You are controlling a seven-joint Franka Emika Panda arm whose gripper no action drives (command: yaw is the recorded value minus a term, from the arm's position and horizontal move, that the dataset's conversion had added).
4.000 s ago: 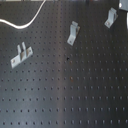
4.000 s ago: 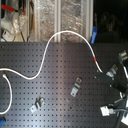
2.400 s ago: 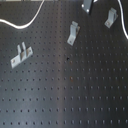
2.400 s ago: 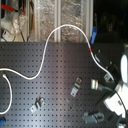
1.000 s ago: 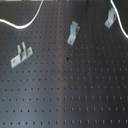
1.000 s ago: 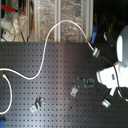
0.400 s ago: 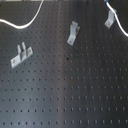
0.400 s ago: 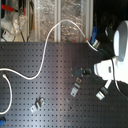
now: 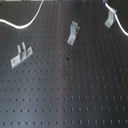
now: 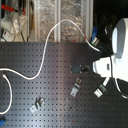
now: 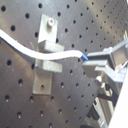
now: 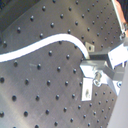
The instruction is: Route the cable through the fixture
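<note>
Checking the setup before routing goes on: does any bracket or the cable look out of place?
Nothing stands out. Three metal brackets stand upright on the black pegboard; the white cable trails loosely across it, undamaged.

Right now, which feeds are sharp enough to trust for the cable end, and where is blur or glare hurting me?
Both wrist views are soft but usable: the first wrist view shows the cable crossing a bracket. The second exterior view has the arm blown out white. The first exterior view is blurry and dim; the gripper is out of frame there.
</note>
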